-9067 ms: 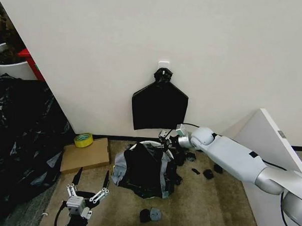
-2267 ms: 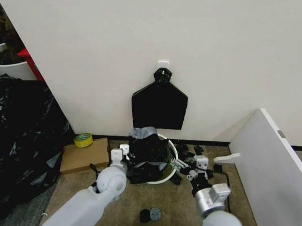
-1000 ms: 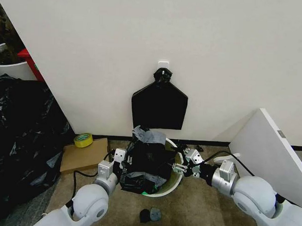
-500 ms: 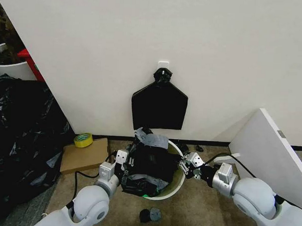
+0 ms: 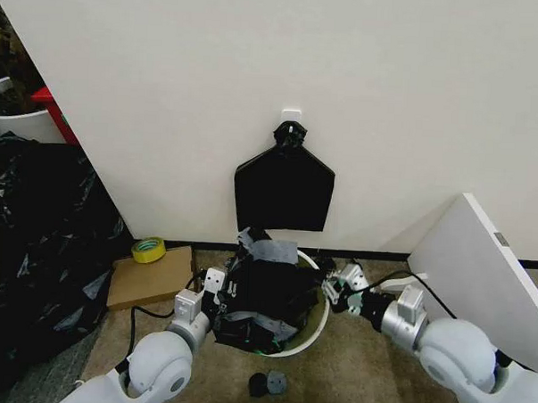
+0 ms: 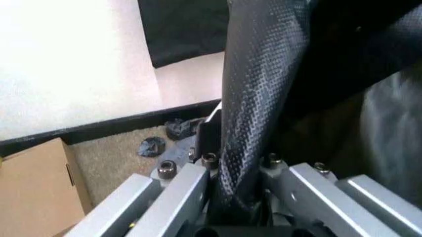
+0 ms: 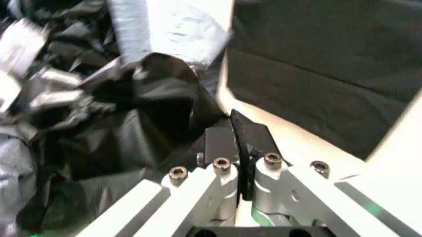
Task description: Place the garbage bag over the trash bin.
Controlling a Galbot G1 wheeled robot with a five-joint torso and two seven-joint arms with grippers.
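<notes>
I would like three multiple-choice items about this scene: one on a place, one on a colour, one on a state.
1. Where is the round cream-white plastic trash bin?
A. on the brown cardboard box
B. on the floor below the flat black bundle on the wall
C. on the white board

2. What colour is the tape roll on the flat cardboard box?
A. yellow
B. red
C. blue

3. What is the left hand doing?
A. hanging open
B. gripping the bin's rim
C. clamped on the crinkled glossy black garbage bag

Answers: 1 B, the bin stands beneath the bundle. 2 A, the roll is yellow. 3 C, bag film is pinched between its fingers; the right hand pinches film too.
</notes>
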